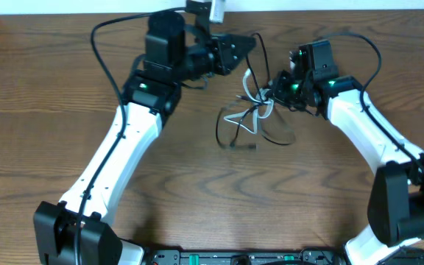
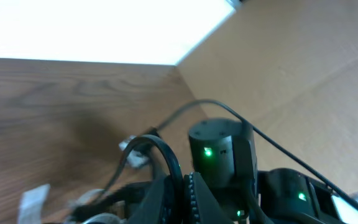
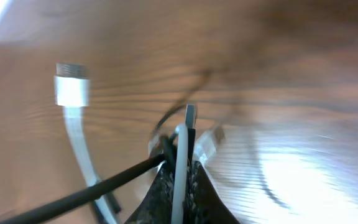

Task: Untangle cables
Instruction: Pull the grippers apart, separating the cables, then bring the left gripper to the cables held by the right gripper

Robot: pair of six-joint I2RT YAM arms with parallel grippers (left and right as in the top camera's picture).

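Note:
The cables hang tangled from my grippers over the table's middle: the black cable loops wide over the wood and the white cable is knotted through it. My left gripper sits above the tangle, shut on a raised strand of the black cable; in the left wrist view the left gripper pinches that cord between its pads. My right gripper is at the tangle's right side, shut on the white cable. In the right wrist view, the right gripper has the black cable crossing beside it, and a white plug hangs at the left.
The right arm's wrist with its green lights stands close in front of the left gripper. A white wall edge runs along the table's back. Bare wooden tabletop lies in front of the tangle.

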